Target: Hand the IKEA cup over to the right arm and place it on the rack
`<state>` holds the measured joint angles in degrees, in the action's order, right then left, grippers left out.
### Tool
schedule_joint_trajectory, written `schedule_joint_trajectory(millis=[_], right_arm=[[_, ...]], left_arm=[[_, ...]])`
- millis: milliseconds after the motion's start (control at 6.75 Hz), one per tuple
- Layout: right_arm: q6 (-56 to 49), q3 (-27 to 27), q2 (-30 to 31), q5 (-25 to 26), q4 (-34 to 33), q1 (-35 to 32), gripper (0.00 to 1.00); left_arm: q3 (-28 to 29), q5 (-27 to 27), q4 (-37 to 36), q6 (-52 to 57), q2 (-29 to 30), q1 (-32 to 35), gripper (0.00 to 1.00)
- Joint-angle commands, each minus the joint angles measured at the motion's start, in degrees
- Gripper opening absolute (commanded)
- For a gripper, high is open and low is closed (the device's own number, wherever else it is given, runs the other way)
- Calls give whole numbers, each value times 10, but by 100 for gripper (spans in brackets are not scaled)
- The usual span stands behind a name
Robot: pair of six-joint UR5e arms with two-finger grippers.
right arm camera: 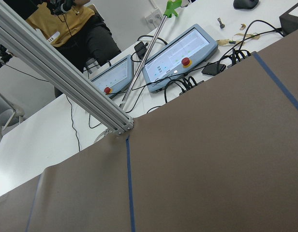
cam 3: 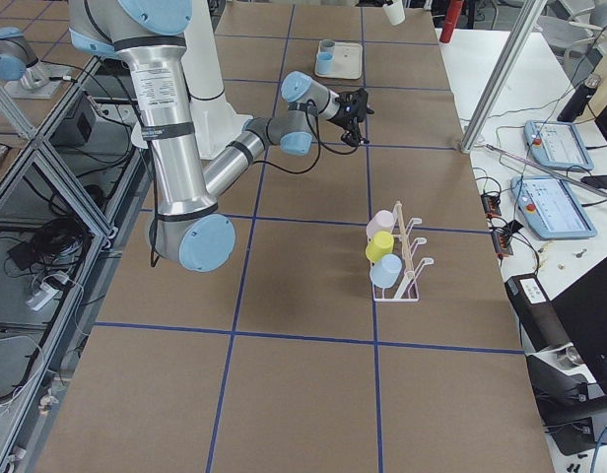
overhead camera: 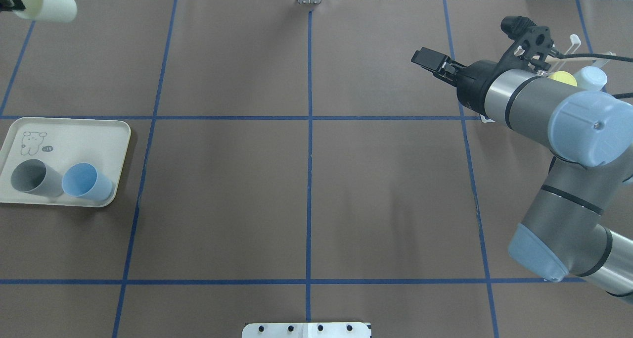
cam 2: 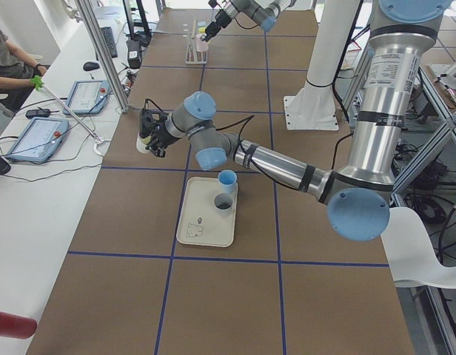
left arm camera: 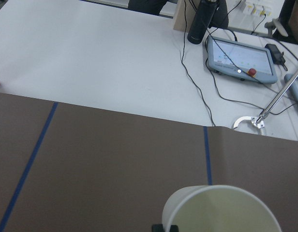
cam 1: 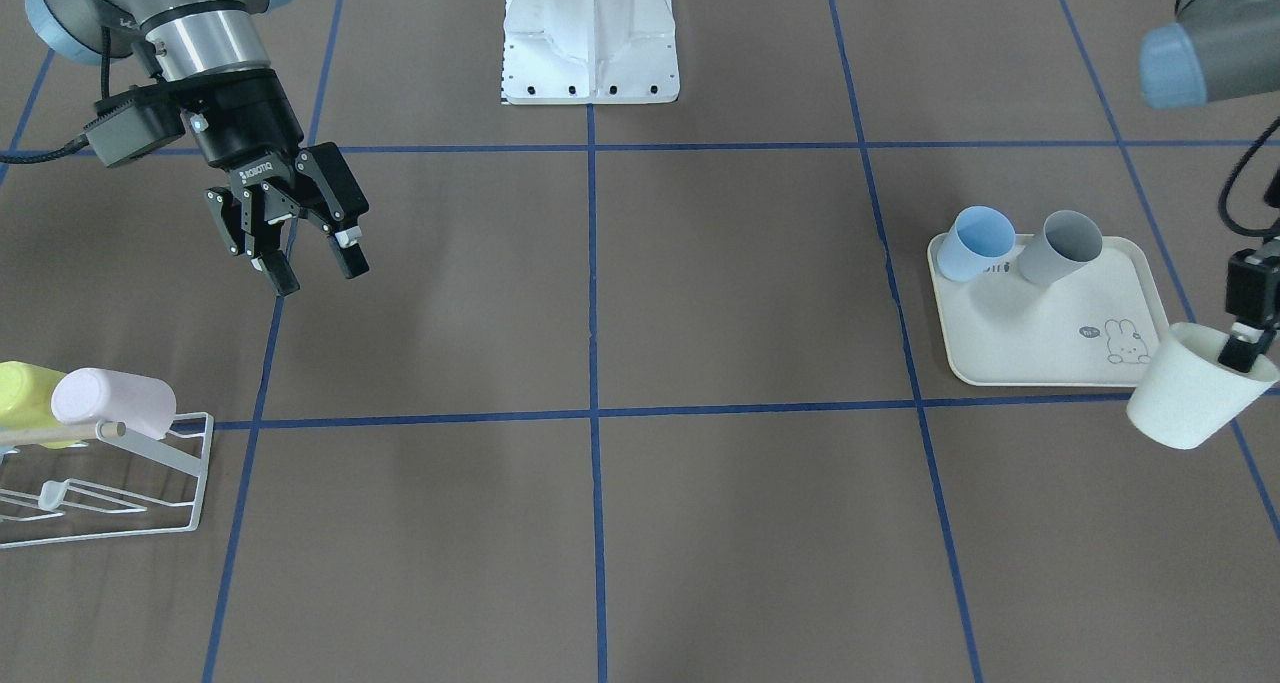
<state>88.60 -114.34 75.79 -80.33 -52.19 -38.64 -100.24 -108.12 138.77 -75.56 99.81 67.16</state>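
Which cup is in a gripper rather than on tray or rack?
The cream cup, pinched at its rim by the left gripper; the rest sit on tray or rack.

Brown table cover (cam 1: 760, 293) w/ blue tape grid (cam 1: 592, 363), white side bench (left arm camera: 91, 58) along its edge, touch panels (right arm camera: 180, 53) w/ red buttons, loose black cables (right arm camera: 187, 83), slanting alu post (right arm camera: 62, 72), seated person (right arm camera: 76, 24) in yellow top, even indoor light.

Right arm (cam 1: 200, 38): silver-grey tubular links, pale blue joint caps, a polished metal wrist ring and a black wrist box trailing a black cable. Right end effector (cam 1: 320, 273): black, two-fingered, lettered "ROBOTIQ" in white, with small pivot screws. Left arm (cam 2: 280, 164): same finish, black bands at its joints. Pedestal (cam 1: 590, 38): white, dark bolts along its foot.
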Motion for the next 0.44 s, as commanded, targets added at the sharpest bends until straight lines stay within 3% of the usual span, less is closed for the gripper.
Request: schedule_joint_trajectory(millis=[0,148,296], right_arm=[[61,9,-30,0,7,5,100],[99,24,-44,1,41,10,100],[131,49,-45,1,114,11,100]], left_arm=[[-1,71,97,-232,24,-95,0],[-1,120,150,-330,34,-139,0],[0,150,156,-424,70,-175,0]])
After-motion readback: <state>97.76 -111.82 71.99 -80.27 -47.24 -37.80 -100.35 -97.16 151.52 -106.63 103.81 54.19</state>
